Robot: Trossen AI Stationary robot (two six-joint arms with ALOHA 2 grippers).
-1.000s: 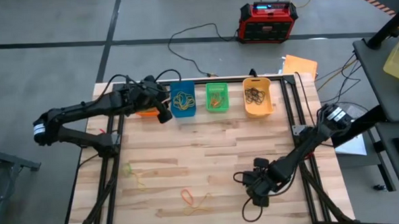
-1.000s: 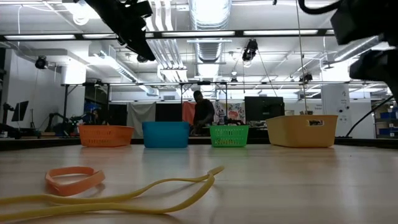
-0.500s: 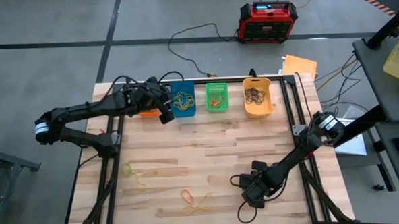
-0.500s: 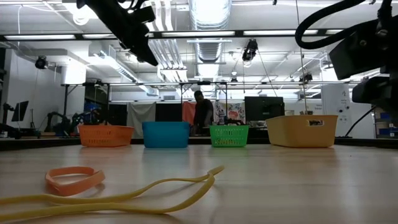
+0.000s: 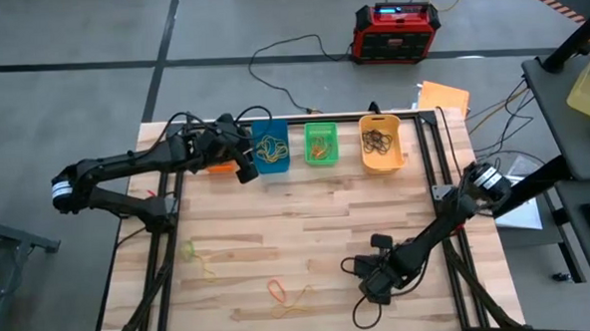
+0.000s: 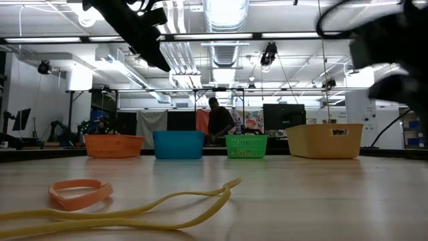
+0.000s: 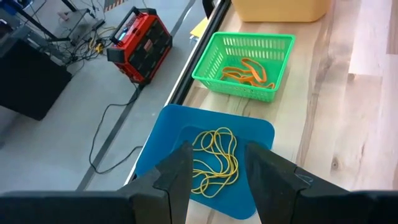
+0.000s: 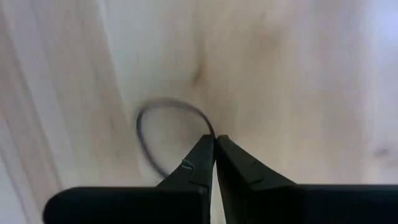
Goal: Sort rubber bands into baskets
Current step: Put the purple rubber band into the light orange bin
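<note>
Our right gripper (image 8: 214,142) has its jaws pinched on a thin black rubber band (image 8: 163,134) lying on the wooden worktop (image 5: 307,215); our left gripper (image 7: 214,165) hovers, jaws apart, over the blue plastic basket (image 7: 168,134).

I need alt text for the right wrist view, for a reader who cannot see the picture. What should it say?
The right gripper, its two dark fingers closed together, pinches the edge of a thin black rubber band lying on the pale wooden table. The rest of the band curves away from the fingertips as a loop on the wood.
</note>
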